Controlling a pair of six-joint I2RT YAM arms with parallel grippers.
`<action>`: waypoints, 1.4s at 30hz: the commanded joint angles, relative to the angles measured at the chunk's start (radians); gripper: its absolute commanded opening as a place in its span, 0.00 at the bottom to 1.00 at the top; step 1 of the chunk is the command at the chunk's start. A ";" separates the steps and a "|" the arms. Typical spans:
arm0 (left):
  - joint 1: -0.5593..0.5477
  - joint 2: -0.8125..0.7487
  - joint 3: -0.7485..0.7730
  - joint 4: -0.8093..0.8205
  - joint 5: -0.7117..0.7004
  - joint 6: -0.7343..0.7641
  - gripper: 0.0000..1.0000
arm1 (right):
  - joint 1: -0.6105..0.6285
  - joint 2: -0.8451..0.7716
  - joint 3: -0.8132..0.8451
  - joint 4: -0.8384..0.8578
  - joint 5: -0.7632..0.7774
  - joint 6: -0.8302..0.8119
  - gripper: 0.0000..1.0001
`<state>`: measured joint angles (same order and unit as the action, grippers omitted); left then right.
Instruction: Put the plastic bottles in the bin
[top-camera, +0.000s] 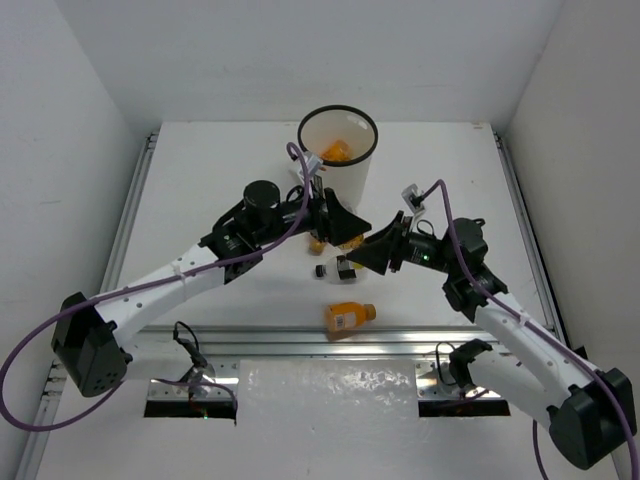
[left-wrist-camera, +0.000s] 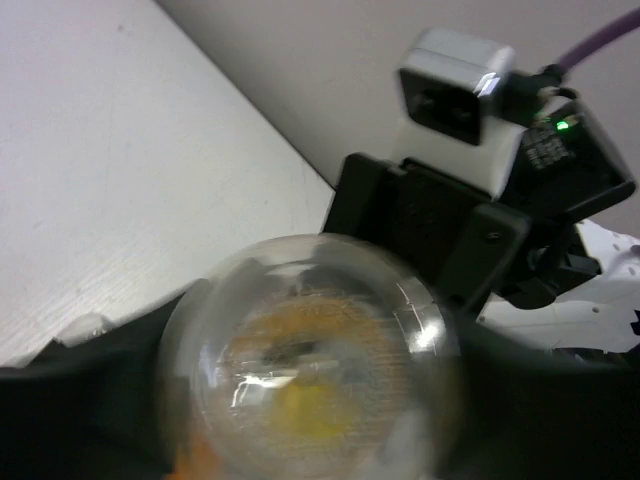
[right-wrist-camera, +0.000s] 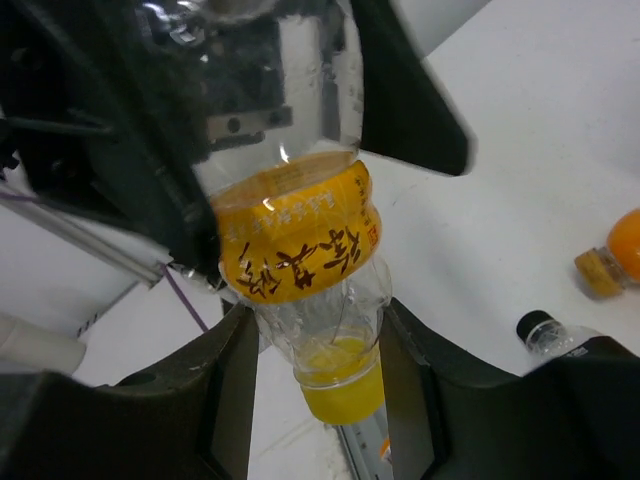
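The left pincer (top-camera: 338, 226) is closing around a yellow-labelled bottle's clear body. The bottle is being held over the middle of the tabletop (top-camera: 220, 170), just on the near side of the bin (top-camera: 352, 178). In the right wrist view the bottle is pointing its yellow cap toward that camera. Its yellow band with dark writing is sitting just below the left pincer's black fingers (right-wrist-camera: 410, 100), and a little yellow liquid is pooling in the neck. In the left wrist view the bottle's round clear base is filling most of the frame between the dark fingers.

The right pincer (top-camera: 378, 252) is facing the left one from the right-edge side. Its two fingers (right-wrist-camera: 225, 400) are standing apart on either side of the bottle's neck and cap. They are lying very close to the plastic, but I cannot tell whether they are pressing on it.

The bin is standing upright near the middle of the far edge, with an orange bottle (top-camera: 335, 152) lying inside it. A clear bottle (top-camera: 335, 270) with a black cap and dark label is lying on its side on the tabletop, just on the near-edge side of the two pincers. An orange-filled bottle (top-camera: 350, 316) is lying on its side close to the middle of the near edge. A patch of orange (top-camera: 318, 243) is showing beneath the left pincer, too hidden to make out.
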<state>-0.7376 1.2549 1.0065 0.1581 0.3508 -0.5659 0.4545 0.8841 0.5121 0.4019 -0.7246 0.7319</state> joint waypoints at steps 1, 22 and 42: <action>-0.002 0.008 0.044 0.069 -0.033 0.018 0.42 | 0.018 -0.008 0.062 0.009 -0.038 -0.005 0.01; 0.216 0.643 1.079 -0.523 -0.558 0.222 0.32 | 0.016 -0.263 0.045 -0.729 0.785 -0.051 0.99; 0.184 -0.019 0.435 -0.628 -0.621 0.095 1.00 | 0.345 0.136 0.158 -0.827 0.429 -0.776 0.99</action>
<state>-0.5514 1.4406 1.6608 -0.5304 -0.2329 -0.4114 0.7387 1.0012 0.6521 -0.3614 -0.2592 0.2249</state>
